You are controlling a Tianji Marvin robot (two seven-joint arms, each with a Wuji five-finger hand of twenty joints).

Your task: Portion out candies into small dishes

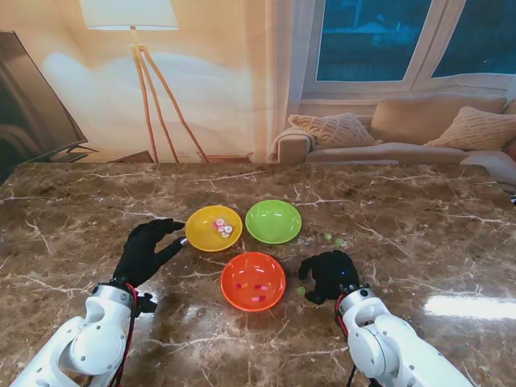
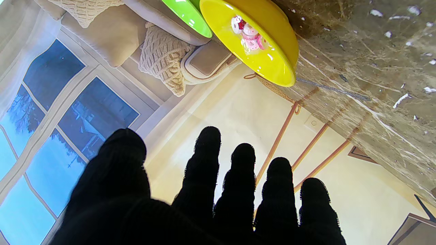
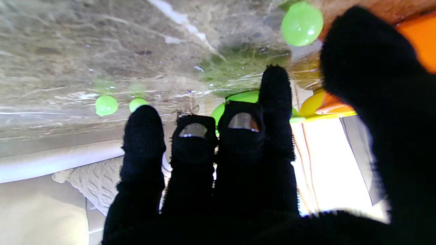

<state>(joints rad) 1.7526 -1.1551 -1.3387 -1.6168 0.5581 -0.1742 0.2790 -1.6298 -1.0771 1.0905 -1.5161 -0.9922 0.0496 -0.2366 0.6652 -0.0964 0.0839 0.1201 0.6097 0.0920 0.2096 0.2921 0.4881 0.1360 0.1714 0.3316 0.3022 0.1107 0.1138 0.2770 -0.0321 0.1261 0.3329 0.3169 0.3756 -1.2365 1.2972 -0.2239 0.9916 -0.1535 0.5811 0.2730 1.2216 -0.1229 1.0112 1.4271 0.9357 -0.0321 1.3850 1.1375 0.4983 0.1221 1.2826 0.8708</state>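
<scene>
Green candy [image 1: 301, 290] is sitting loose on the marble table [image 1: 419, 242], just left of the right hand [image 1: 329, 276], which is curling but gripping nothing; pinching low should beat sweeping before carrying to the green dish [image 1: 273, 221]. Left hand [image 1: 147, 250] is hovering spread, empty, beside the yellow dish [image 1: 214, 228].

Legible text, labels, brands, numbers, signs: none in any view. Pink-and-white wrapped candies [image 2: 250, 34] in round yellow plastic dish [image 1: 200, 234] carry printed markings, too small and blurred to read.
</scene>
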